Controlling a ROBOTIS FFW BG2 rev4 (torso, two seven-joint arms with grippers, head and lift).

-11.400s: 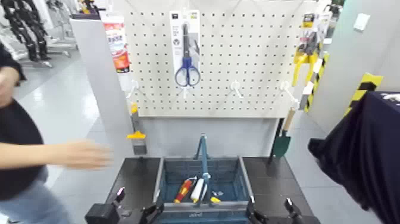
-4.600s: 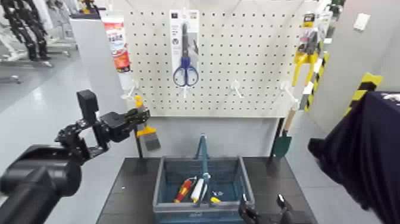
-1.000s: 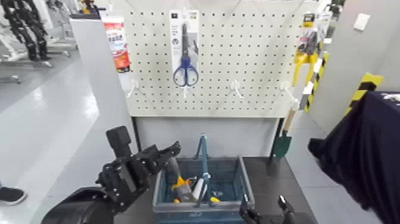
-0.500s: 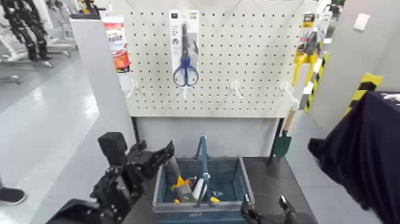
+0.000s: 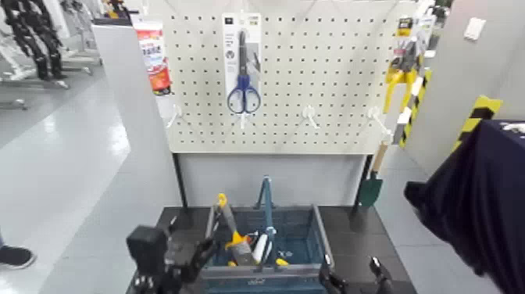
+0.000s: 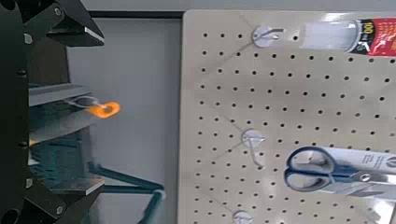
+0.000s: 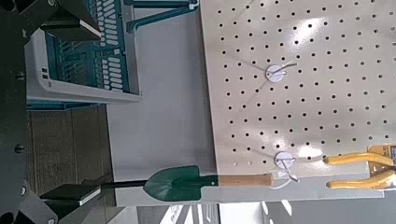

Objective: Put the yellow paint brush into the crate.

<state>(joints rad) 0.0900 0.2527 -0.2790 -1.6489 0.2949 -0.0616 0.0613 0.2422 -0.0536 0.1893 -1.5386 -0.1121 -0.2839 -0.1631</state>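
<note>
one yellow paint brush (image 5: 231, 227) in one crate (image 5: 301, 228)

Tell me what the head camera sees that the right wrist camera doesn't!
Only the head view shows the yellow paint brush leaning inside the crate, the blue scissors on the pegboard, and the left gripper low beside the crate. Only the right wrist view shows the empty hooks up close. Both show the crate, the pegboard and the green trowel.

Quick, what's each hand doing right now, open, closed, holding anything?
Left hand: low beside the crate, open and holding nothing; the yellow paint brush leans inside the crate.
Right hand: low in front of the crate, open, holding nothing.
</note>
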